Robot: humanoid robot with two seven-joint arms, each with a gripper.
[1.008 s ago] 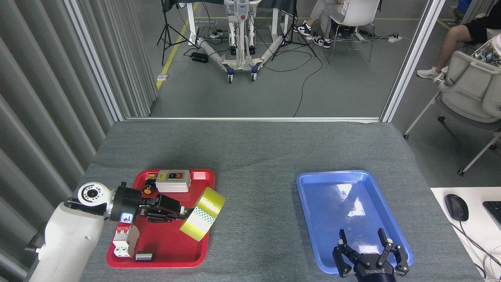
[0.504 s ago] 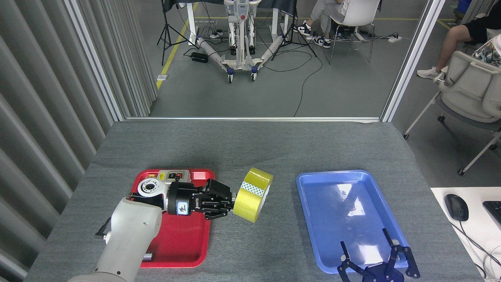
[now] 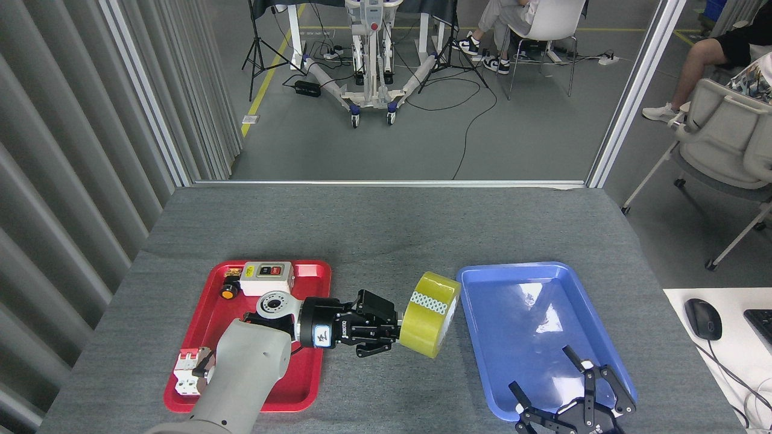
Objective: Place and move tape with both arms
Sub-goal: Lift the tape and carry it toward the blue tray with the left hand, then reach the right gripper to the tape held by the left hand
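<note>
Tape point(image 3: 429, 314): yellow roll, held off the tabletop point(image 3: 386, 229) by the left tool point(image 3: 395, 331), tilted on edge, patterned tab facing up. It sits in the gap between the red tray point(image 3: 202, 337) and the blue tray point(image 3: 482, 349), right edge just beside or overlapping the blue tray's left rim; can't tell which. Left tool clamped on the tape's left side, fingers plainly visible beside the roll. Left arm point(image 3: 241, 374) reaches across the red tray from the lower left.

Right tool point(image 3: 573, 392) at bottom edge over the near end of the blue tray, fingers spread apart, holding nothing.

Red tray contents: grey switch box point(image 3: 266, 278) at the far end, small orange-knob part point(image 3: 228, 292) beside it, white-and-red breaker point(image 3: 187, 377) at near left, partly hidden by the arm.

Off the tabletop at right: black mouse point(image 3: 702, 319) on a white desk. Seated people and chairs on the floor beyond.
</note>
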